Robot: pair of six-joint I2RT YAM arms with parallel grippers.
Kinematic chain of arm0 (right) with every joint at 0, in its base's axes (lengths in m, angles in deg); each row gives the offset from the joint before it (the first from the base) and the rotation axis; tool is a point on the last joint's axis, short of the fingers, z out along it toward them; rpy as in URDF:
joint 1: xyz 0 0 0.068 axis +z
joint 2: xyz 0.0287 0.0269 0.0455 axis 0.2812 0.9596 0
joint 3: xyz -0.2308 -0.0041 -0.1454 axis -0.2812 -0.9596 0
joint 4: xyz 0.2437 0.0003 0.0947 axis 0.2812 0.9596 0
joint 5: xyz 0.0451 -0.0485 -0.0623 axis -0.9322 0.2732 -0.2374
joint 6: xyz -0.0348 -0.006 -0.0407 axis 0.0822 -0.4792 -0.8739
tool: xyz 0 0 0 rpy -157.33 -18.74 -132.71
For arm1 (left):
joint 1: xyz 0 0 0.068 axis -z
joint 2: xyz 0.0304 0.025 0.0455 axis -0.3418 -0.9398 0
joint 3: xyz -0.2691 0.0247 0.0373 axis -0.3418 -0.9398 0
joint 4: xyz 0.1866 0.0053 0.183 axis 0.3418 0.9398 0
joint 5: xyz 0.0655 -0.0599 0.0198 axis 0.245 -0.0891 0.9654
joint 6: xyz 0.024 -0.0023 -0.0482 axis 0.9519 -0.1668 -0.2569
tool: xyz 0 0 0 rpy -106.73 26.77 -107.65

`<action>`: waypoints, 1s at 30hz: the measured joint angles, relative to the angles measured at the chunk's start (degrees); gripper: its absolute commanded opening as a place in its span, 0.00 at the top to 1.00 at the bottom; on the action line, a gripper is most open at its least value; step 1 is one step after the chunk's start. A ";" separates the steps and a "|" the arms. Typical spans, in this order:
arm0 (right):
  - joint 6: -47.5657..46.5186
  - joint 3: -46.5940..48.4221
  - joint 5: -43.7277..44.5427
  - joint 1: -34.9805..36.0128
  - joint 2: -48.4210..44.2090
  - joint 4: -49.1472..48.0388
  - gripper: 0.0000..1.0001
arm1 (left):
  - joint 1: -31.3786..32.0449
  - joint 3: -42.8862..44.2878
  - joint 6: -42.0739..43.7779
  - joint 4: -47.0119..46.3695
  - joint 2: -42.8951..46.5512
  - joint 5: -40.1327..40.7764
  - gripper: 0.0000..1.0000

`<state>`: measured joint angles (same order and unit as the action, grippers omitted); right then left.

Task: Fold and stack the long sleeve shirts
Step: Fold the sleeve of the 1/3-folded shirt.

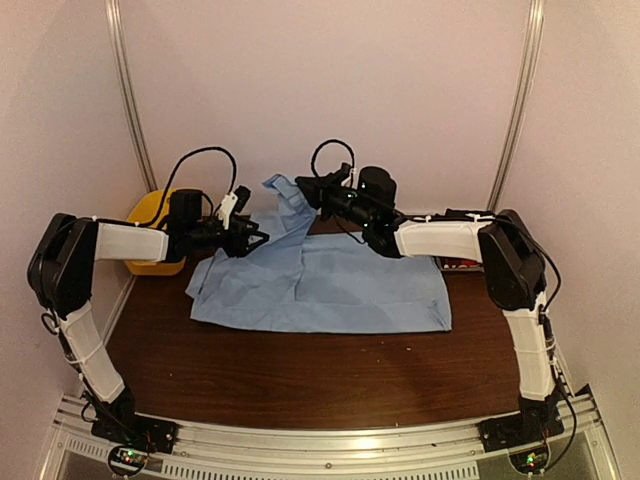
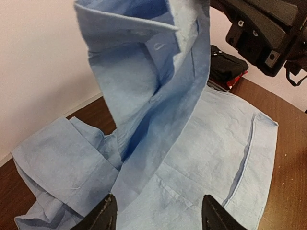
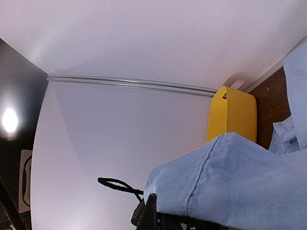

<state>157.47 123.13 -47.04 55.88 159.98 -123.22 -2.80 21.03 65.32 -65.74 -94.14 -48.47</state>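
Nearest is the table (image 1: pixel 300 375), with the blue shirt (image 1: pixel 330 285) lying across it, long axis left to right. Its sleeve (image 2: pixel 144 72) rises at the far middle, pinched in the closed right gripper (image 1: pixel 310 190). Just over the shirt's bunched left end hangs the left gripper (image 1: pixel 255 238), jaws parted and empty; it is the nearer arm for that side, I judge.

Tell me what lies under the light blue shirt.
Around the light blue shirt only the brown table shows, so it lies on that. The cloth hides all beneath its spread part; one end is raised by the right gripper.
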 measured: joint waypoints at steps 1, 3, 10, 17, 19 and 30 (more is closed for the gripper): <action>0.31 0.35 0.50 0.17 0.26 0.17 1.00 | 0.39 0.74 1.46 0.15 -0.81 -0.33 0.39; 0.94 0.76 1.22 0.52 0.39 0.26 1.00 | 1.11 2.45 4.50 1.20 -2.21 -0.85 0.39; 3.32 0.28 3.41 1.40 0.42 -1.84 1.00 | 3.93 8.44 14.43 4.70 -6.75 -0.11 0.40; 6.43 -6.73 6.16 1.95 0.13 -6.40 1.00 | 5.79 10.03 20.48 5.88 -9.64 4.63 0.47; 6.80 -7.48 6.69 1.97 0.13 -6.86 1.00 | 5.90 10.03 21.53 5.84 -10.10 5.29 0.51; 9.79 -17.20 11.54 2.45 -5.05 -13.68 1.00 | 7.28 9.90 27.36 4.42 -11.13 7.72 0.65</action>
<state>167.27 105.93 -35.50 58.33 154.93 -136.90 4.48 30.93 92.68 -61.33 -105.26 -40.75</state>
